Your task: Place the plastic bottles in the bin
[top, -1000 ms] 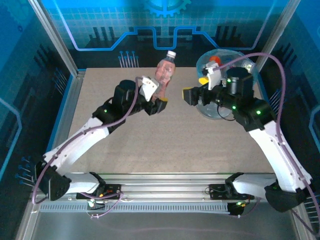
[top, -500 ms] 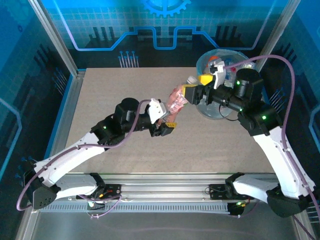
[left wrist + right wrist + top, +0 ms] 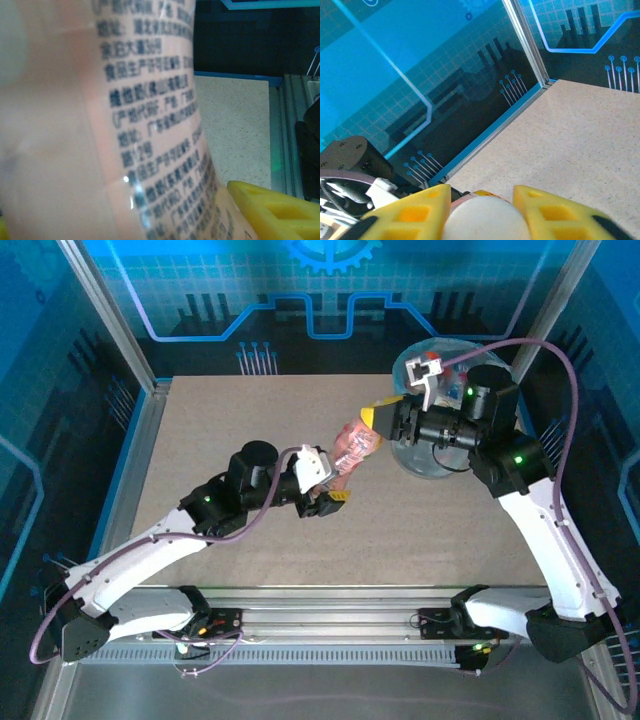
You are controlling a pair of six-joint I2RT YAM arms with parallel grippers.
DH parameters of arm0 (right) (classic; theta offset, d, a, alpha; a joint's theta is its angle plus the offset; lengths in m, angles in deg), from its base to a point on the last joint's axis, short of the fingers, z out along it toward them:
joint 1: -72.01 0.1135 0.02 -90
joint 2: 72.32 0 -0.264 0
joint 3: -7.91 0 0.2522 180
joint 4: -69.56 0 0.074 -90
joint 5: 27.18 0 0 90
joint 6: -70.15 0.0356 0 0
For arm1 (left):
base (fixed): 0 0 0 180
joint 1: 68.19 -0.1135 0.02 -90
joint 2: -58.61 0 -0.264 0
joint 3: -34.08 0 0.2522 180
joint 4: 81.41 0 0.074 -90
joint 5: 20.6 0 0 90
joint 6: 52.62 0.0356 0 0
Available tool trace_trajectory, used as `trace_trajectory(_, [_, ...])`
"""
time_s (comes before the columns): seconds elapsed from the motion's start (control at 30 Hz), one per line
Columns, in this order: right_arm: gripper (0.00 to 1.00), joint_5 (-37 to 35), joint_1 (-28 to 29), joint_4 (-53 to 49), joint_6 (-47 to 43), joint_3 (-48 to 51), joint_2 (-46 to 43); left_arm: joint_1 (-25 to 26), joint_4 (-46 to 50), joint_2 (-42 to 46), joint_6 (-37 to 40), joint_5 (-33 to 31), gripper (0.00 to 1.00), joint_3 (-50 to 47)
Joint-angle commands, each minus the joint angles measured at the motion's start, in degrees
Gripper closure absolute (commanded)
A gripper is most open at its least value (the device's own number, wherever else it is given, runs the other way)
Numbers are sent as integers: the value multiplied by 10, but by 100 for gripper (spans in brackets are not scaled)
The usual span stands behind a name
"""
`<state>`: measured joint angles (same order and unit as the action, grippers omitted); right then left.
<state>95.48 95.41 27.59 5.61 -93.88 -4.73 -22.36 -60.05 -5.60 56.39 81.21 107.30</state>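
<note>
Bin (image 3: 425, 469) contents hidden by arm (image 3: 522, 472); pink bottle (image 3: 355, 443) outside.

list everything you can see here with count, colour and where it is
pink bottle: one, pink with a white cap, held off the table between the two grippers
bin: one, translucent grey-blue, far right of the table, partly under the right arm; contents too hidden to count
table: one, speckled beige
backdrop panels: blue with a circuit pattern, around the table
left gripper: yellow fingers, shut on the bottle's body
right gripper: yellow fingers, shut on the bottle's cap
</note>
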Motion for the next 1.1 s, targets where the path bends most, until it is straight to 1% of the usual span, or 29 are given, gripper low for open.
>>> trace_trajectory(0.0, [89, 9, -4, -39, -30, -38, 1, 3, -33, 24, 5, -25, 28, 1])
trace_trajectory(0.03, [91, -10, -4, -56, -43, -58, 4, 3, -45, 27, 3, -37, 19, -5])
trace_trajectory(0.1, [91, -59, -6, -100, -81, -109, 16, 3, -66, 33, -6, -61, 2, -16])
trace_trajectory(0.13, [92, -98, -6, -127, -105, -142, 23, 3, -74, 37, -8, -72, 1, -21])
trace_trajectory(0.23, [97, -258, -10, -183, -172, -223, 45, 4, -84, 44, -9, -114, 1, -31])
trace_trajectory(0.33, [99, -400, -29, -198, -226, -277, 77, 3, -84, 46, -11, -157, 1, -40])
trace_trajectory(0.37, [99, -434, -40, -197, -242, -289, 90, 3, -81, 47, -12, -167, 1, -40])
trace_trajectory(0.43, [100, -466, -65, -196, -254, -311, 116, 3, -72, 47, -14, -176, 1, -40])
trace_trajectory(0.53, [100, -474, -97, -178, -259, -326, 149, 4, -71, 52, -15, -174, 1, -47])
trace_trajectory(0.63, [100, -477, -109, -158, -272, -332, 178, 3, -69, 51, -13, -174, 1, -51])
trace_trajectory(0.73, [100, -456, -123, -148, -284, -331, 213, 4, -72, 49, -9, -176, 1, -55])
trace_trajectory(0.8, [100, -445, -129, -158, -287, -334, 237, 3, -76, 46, -8, -177, 1, -58])
trace_trajectory(0.93, [100, -361, -164, -186, -251, -318, 270, 3, -74, 37, -9, -177, 1, -58])
trace_trajectory(1.07, [100, -282, -211, -182, -207, -256, 270, 3, -75, 29, -5, -182, 1, -60])
